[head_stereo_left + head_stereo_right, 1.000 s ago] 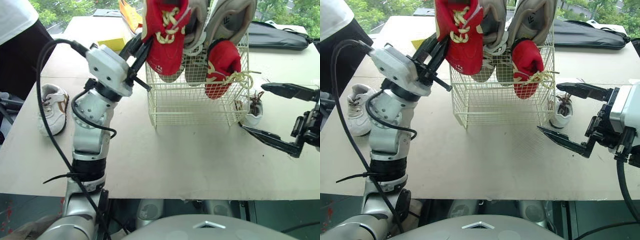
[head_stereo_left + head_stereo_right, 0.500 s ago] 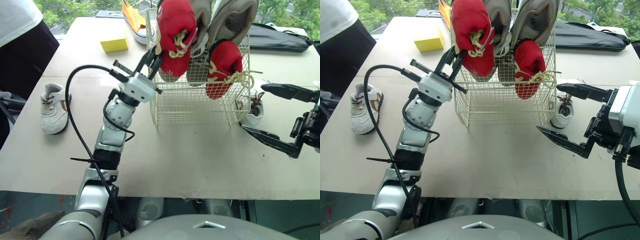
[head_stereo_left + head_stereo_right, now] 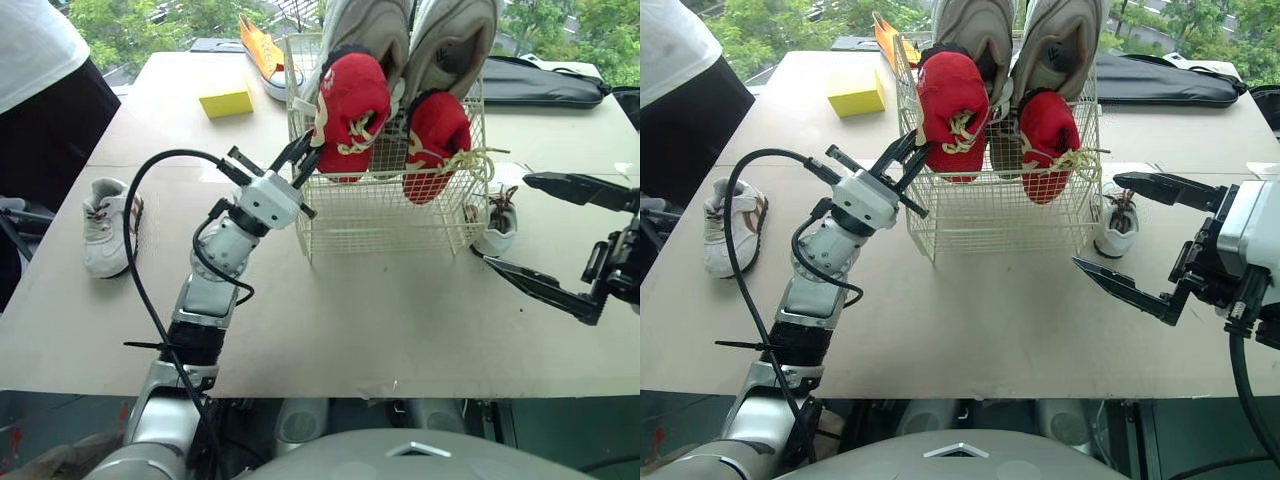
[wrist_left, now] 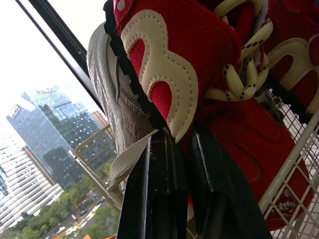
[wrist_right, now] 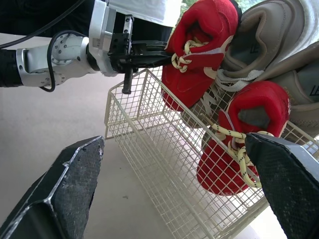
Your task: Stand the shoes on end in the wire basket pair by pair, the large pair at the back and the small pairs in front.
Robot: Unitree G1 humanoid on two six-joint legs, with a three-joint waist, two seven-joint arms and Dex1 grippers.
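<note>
The left gripper (image 3: 300, 160) has brought its red shoe (image 3: 350, 115) down. A second ago the shoe hung high over the basket's left rim; now its lower end sits inside the wire basket (image 3: 390, 215), at the front left. The head camera has also tilted since then. The left fingers (image 4: 154, 199) are clamped on the shoe's side near its laces, and the shoe leans a little towards them, its upper end above the rim.

Four shoes stand in the basket. The second red shoe (image 3: 435, 145) is at the front right, just beside the held one, toe down, with its cream laces hanging out through the wires. Behind the red pair, two large grey shoes (image 3: 365, 30) (image 3: 450, 40) stand on end at the back, side by side and rising well above the rim.

The right gripper (image 3: 505, 220) hovers off the basket's right side with its fingers spread wide and holding nothing.

Three more shoes lie on the surface (image 3: 400, 320):
- One small white shoe (image 3: 1115, 222) with dark laces is just beside the basket's right wall, between the right fingers as the head camera sees it.
- One white shoe (image 3: 105, 215) with brown trim is well to the left of the basket.
- One orange shoe (image 3: 262, 50) is behind the basket's left corner.

A yellow block (image 3: 226, 102) lies near the orange shoe, and a black bag (image 3: 545, 80) lies along the far right edge. A person (image 3: 40, 90) in a white top stands at the surface's left side.
</note>
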